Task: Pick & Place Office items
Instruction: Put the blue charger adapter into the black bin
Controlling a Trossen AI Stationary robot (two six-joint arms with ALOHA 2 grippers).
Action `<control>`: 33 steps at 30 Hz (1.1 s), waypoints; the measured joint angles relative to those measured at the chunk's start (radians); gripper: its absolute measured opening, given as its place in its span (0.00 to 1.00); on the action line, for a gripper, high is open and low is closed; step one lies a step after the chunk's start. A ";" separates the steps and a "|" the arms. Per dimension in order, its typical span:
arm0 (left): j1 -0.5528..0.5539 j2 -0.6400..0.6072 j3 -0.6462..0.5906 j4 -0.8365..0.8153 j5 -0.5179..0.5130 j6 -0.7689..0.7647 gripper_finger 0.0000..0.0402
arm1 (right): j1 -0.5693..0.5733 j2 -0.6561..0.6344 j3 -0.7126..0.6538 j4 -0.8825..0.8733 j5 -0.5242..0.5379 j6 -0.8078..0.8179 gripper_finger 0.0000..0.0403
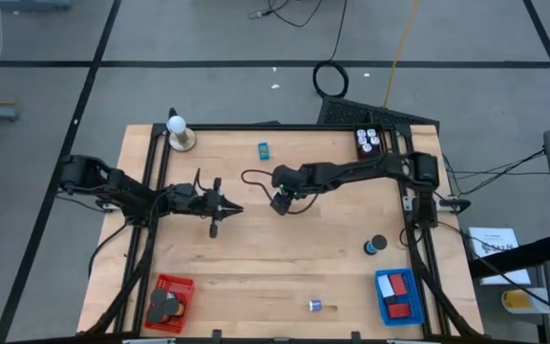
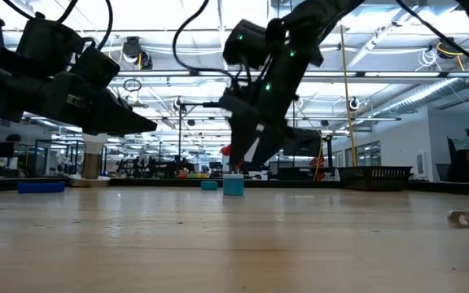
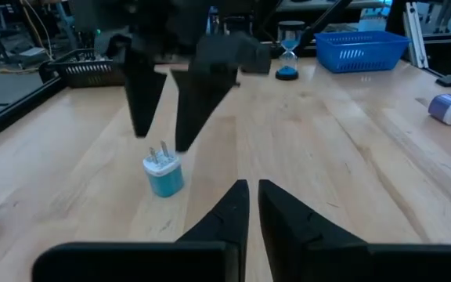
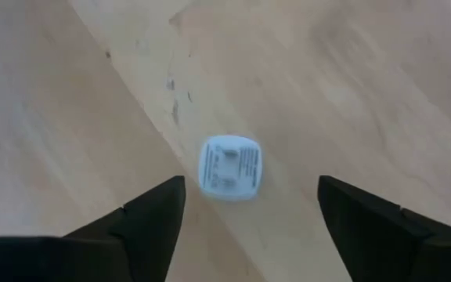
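The small blue-and-white plug adapter (image 3: 164, 173) stands prongs-up on the wooden counter (image 1: 285, 258), mid-counter, directly below the right gripper (image 4: 250, 205), whose jaws are spread wide and clear of it. Likely risk: a descending finger could clip the upright adapter and tip it, or the left gripper (image 3: 252, 205), jaws pressed together and pointed at it from nearby, could collide with the right arm. Counted: one adapter here, one teal block (image 1: 264, 149), one hourglass, one purple-white piece (image 1: 315, 306), one red mesh basket (image 1: 177, 286), one blue mesh basket (image 1: 388, 281).

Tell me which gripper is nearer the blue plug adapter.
Right. The right gripper hangs open directly above the blue plug adapter; the left gripper is shut, off to the side.
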 joint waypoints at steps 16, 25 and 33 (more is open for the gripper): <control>0.000 0.000 0.000 -0.002 -0.001 -0.007 0.10 | 0.001 0.098 0.001 0.116 0.053 -0.058 0.52; 0.000 0.000 0.000 -0.022 -0.001 -0.017 0.10 | 0.003 0.061 0.001 0.069 0.053 -0.077 0.32; -0.001 0.000 0.001 -0.041 -0.002 -0.020 0.10 | -0.010 -0.190 -0.084 -0.222 0.157 -0.038 0.32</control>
